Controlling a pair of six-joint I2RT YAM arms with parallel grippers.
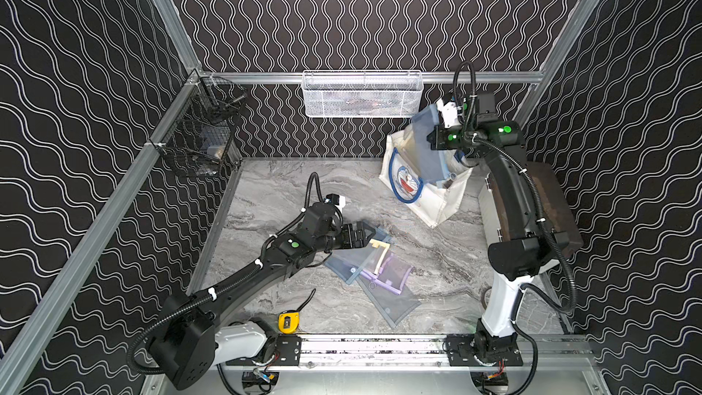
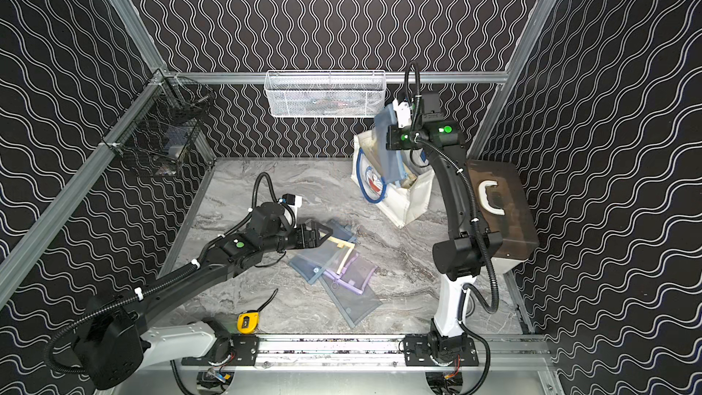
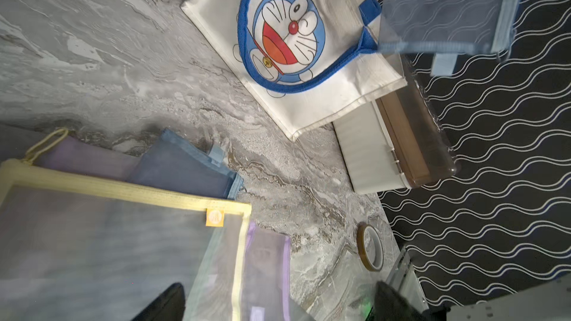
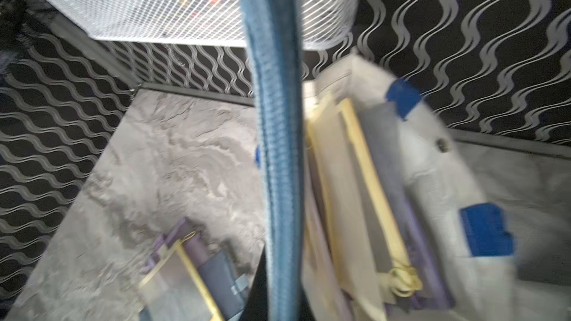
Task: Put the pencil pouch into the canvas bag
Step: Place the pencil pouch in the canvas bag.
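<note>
Both top views are evenly and moderately bright, lit from above. The marble tabletop (image 1: 288,191) carries only soft, pale shadows and no hard glare. Toward the picture edges the wavy-patterned walls (image 1: 76,108) lean outward, a wide-angle distortion. In the left wrist view the canvas bag (image 3: 309,97) is sharp, and the near yellow-edged pouch (image 3: 123,242) is fairly sharp too. The right wrist view is smeared overall: the blue pencil pouch (image 4: 275,149) and the white mesh basket (image 4: 185,4) look soft.
</note>
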